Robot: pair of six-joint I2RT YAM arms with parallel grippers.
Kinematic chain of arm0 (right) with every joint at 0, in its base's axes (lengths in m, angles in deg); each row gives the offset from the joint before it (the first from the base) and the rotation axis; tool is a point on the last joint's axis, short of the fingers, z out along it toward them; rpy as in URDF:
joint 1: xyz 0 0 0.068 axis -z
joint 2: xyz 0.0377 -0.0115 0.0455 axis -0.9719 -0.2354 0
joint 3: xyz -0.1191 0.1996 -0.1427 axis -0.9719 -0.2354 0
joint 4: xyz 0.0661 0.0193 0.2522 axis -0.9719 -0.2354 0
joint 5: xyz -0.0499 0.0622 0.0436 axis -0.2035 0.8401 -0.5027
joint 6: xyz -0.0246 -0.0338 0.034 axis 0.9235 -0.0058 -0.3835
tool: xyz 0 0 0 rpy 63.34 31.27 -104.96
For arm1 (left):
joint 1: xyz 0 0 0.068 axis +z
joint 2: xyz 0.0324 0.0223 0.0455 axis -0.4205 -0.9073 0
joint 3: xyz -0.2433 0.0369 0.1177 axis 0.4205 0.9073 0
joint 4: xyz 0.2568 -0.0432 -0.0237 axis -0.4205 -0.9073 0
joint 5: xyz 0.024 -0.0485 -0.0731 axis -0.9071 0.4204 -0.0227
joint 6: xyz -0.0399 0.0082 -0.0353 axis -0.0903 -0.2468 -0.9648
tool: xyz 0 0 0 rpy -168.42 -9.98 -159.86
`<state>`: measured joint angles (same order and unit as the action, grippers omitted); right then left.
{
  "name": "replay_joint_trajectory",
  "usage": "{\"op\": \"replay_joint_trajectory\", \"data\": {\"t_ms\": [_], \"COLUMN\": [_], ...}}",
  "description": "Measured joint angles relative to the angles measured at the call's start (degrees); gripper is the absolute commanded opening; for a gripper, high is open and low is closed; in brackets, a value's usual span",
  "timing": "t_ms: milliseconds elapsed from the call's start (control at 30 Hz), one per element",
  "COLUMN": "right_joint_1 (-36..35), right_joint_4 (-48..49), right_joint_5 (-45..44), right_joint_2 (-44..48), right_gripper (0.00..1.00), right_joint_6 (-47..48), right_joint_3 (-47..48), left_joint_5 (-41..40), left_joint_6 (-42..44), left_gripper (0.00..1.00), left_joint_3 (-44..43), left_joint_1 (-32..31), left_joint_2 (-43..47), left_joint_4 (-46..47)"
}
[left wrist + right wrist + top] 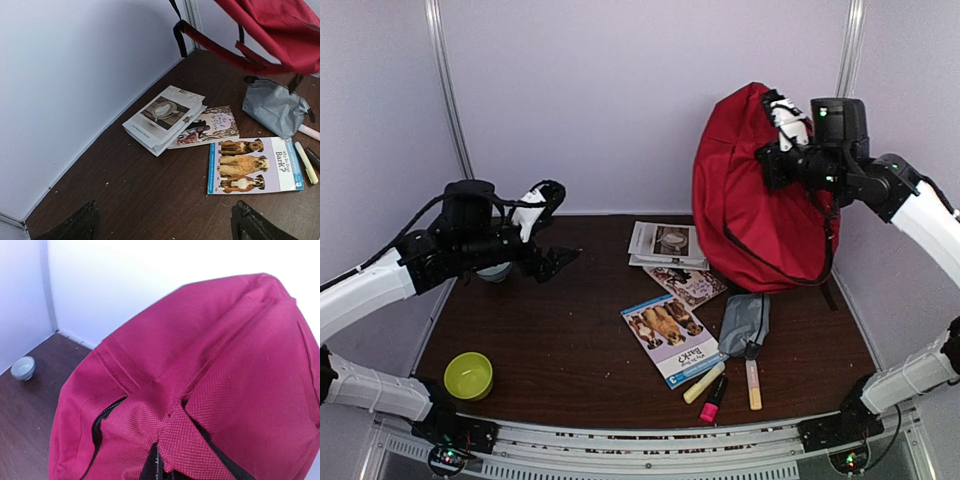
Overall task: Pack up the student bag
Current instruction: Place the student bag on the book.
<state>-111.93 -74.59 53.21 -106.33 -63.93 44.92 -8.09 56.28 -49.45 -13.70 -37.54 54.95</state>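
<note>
The student bag (750,210) is up in the upper right of the top view, hoisted by its fabric. Its long axis runs near upright with a slight lean, and its base looks to be hanging above the tabletop (550,330). The right pincer (786,125) is clamped tight below the very top, gripping a fold of the fabric. From the wrist view, a dark zip line (97,425) curves down the lower left of the fabric. I can't tell whether the mouth is open, and nothing of the inside shows.

Over at the left of the frame, the left pincer (556,232) hangs above the tabletop with its jaws spread wide and nothing in them. The bag lies well off to its right, so the right arm owns the bag. The left arm is the nearer one to the loose goods. That's my read of the coming move: left fetches, right presents the bag.

Between the two lies the cargo:
- a book with a cup on its cover (662,242), overlapping a patterned book (688,285)
- the dog book (668,338), just below those
- a grey pouch (745,322) at the bag's foot, contents hidden
- three highlighters (704,381), near the bottom edge

In the lower left sits a green bowl (468,377), which looks empty. A small pale bowl (22,368) sits by the back wall under the left arm, and I can't tell what it holds.
</note>
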Motion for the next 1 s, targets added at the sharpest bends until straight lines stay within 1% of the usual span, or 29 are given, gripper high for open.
{"op": "replay_joint_trajectory", "data": {"t_ms": [133,200,367,400,433,500,533,600,633,667,767,833,867,933,967,1000], "right_joint_1": [-10.4,-14.1,-20.4,-21.2,-22.1,-23.2,-23.4,-23.4,-23.3,-23.1,-22.3,-20.5,-18.5,-13.0,-9.1,-6.2], "right_joint_4": [-0.1,-0.7,-4.5,-5.1,-5.5,-6.9,-7.5,-8.3,-8.4,-8.5,-7.7,-7.4,-7.1,-6.7,-6.3,-6.1], "right_joint_5": [0.1,0.1,0.5,0.9,1.6,2.8,3.3,4.0,4.3,4.8,6.5,7.3,7.8,8.7,9.0,9.3], "right_joint_2": [-8.9,-13.1,-23.6,-25.3,-26.8,-28.7,-29.1,-29.0,-28.7,-28.2,-24.7,-20.7,-18.3,-15.1,-13.9,-13.4], "right_gripper": [0.00,0.00,0.00,0.04,0.14,0.46,0.59,0.81,0.96,0.99,1.00,0.93,0.90,0.88,0.89,0.93], "right_joint_6": [5.2,7.2,10.2,10.3,10.4,10.4,10.1,9.6,9.2,8.6,6.3,3.3,0.6,-4.5,-8.0,-10.6], "right_joint_3": [3.9,4.2,4.2,4.2,4.2,4.2,4.2,4.2,4.2,4.1,1.9,-1.1,-3.0,-6.0,-8.0,-9.8], "left_joint_5": [-5.0,-7.3,-11.5,-11.9,-12.3,-12.3,-12.3,-12.3,-12.2,-12.2,-12.0,-11.8,-11.8,-11.7,-11.6,-11.6], "left_joint_6": [-0.6,-1.1,-3.1,-3.5,-3.8,-4.2,-4.3,-4.5,-4.6,-4.6,-4.6,-4.6,-4.6,-4.6,-4.6,-4.6], "left_gripper": [0.94,0.96,0.96,0.96,0.96,0.96,0.96,0.96,0.96,0.96,0.96,0.96,0.96,0.96,0.96,0.96], "left_joint_3": [0.0,0.2,0.8,0.8,0.7,0.2,0.0,-0.6,-0.8,-1.0,-1.0,-1.0,-1.1,-1.1,-1.1,-1.2], "left_joint_1": [0.7,1.9,5.5,5.9,6.2,6.3,6.3,6.3,6.3,6.3,6.3,6.3,6.3,6.3,6.3,6.3], "left_joint_2": [3.0,4.9,7.7,7.4,6.8,4.8,3.9,1.9,1.3,0.8,0.4,0.4,0.4,0.4,0.4,0.3], "left_joint_4": [0.2,1.2,3.8,4.1,4.0,3.1,2.8,1.4,0.8,0.3,-0.5,-0.6,-0.6,-0.6,-0.6,-0.8]}}
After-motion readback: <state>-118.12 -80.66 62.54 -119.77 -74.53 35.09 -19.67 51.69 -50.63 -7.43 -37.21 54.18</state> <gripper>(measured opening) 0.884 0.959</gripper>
